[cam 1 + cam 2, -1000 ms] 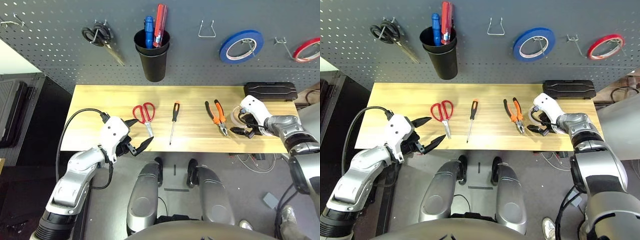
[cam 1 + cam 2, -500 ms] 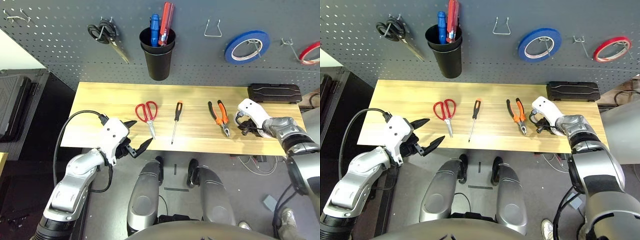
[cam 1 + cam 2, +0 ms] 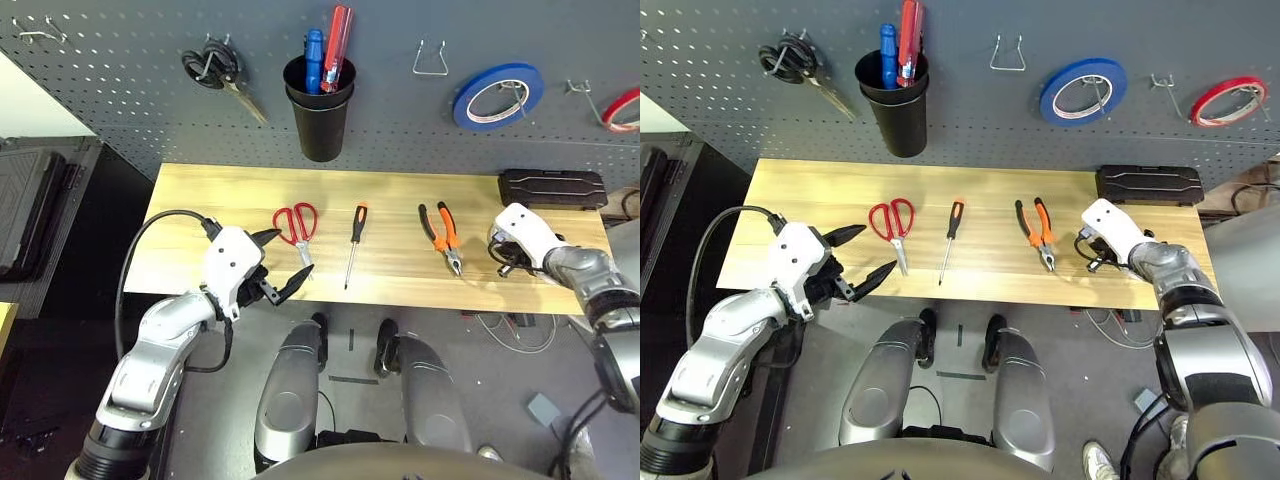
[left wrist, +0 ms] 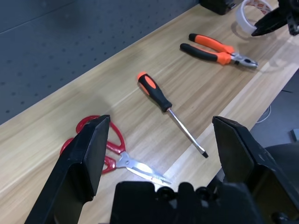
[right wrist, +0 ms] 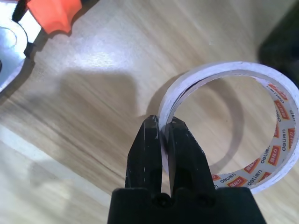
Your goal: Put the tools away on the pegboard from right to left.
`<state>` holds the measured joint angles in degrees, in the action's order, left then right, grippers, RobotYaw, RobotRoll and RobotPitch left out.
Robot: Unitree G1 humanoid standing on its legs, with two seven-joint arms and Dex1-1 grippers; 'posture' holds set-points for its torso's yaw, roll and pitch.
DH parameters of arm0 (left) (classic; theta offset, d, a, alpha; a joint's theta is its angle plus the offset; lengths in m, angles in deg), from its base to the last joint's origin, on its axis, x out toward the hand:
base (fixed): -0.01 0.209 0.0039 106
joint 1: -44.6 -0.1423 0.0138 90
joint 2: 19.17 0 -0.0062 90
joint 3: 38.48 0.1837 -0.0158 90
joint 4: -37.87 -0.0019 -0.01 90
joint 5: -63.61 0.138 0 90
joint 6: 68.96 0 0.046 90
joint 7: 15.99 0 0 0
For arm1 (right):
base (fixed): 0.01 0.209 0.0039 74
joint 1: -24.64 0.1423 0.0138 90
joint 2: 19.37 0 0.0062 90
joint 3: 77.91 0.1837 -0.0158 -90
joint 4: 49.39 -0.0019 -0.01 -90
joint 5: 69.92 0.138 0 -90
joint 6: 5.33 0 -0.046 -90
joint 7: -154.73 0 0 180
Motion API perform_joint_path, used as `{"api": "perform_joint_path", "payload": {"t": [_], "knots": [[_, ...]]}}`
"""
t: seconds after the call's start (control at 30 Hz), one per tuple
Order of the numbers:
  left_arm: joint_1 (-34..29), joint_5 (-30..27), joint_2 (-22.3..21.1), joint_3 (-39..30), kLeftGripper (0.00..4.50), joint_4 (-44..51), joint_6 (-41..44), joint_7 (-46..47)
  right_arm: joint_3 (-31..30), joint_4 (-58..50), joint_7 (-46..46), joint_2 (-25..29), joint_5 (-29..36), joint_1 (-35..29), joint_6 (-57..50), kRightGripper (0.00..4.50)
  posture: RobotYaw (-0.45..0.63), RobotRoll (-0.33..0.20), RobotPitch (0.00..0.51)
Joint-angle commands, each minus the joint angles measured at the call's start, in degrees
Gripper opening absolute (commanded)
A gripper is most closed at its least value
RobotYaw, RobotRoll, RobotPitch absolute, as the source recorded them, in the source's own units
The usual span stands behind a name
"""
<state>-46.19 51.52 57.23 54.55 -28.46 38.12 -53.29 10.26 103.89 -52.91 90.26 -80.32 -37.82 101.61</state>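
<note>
At the right end of the table [image 3: 200, 200], the right gripper [image 5: 161, 135] is seen closed on the wall of the cream-white tape roll [image 5: 233, 135], one finger inside the ring and one outside, pinching the band near its lower edge. The roll is held just above the wood close to the table's right end, beside the black case [image 3: 552, 187] and just right of the pliers [image 3: 440, 235]. It is judged to be light and fairly stiff, a hollow ring that will hang easily from a pinch on its wall; the smooth outer face may be slippery, so a firm grip through the ring is thought safer than a squeeze across the whole roll.

Farther along the table toward its left end, the screwdriver [image 3: 352, 240] and the red-handled scissors [image 3: 295, 228] are laid out flat, well apart from one another. Off the table's front left edge, the left gripper [image 3: 278, 268] is held with its fingers spread wide and nothing between them, near the scissors' blade tip.

Behind the table, the pegboard [image 3: 120, 90] is seen carrying a bare wire hook [image 3: 428, 60] next to the blue tape [image 3: 497, 93], with a black cup [image 3: 319, 108] above the table's middle. That bare hook is judged a likely place for a tool.
</note>
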Motion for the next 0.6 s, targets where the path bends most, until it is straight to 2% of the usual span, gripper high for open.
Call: {"api": "perform_joint_path", "payload": {"t": [0.03,0.33,0.47,0.6], "knots": [[-0.72,-4.02,0.53,-0.28,4.5,1.05,-1.52,-2.87,3.14,-5.79,6.03,-0.46,2.48,-7.11,4.64,0.04,0.21,0.0,0.232],[-3.14,-15.76,-0.56,-3.09,4.5,7.55,-3.01,-9.93,9.42,-19.58,16.28,-2.98,6.1,-23.25,14.22,0.04,0.19,0.0,0.185],[-3.78,-16.42,-0.41,-3.63,4.5,7.31,-6.75,-11.84,12.16,-21.94,18.1,-4.82,8.52,-27.62,19.17,0.04,0.19,0.0,0.168],[-3.41,-16.35,-0.46,-3.24,4.5,7.04,-9.2,-13.14,13.33,-22.57,20.33,-4.78,7.89,-28.83,22.46,0.04,0.19,0.0,0.161]]}}
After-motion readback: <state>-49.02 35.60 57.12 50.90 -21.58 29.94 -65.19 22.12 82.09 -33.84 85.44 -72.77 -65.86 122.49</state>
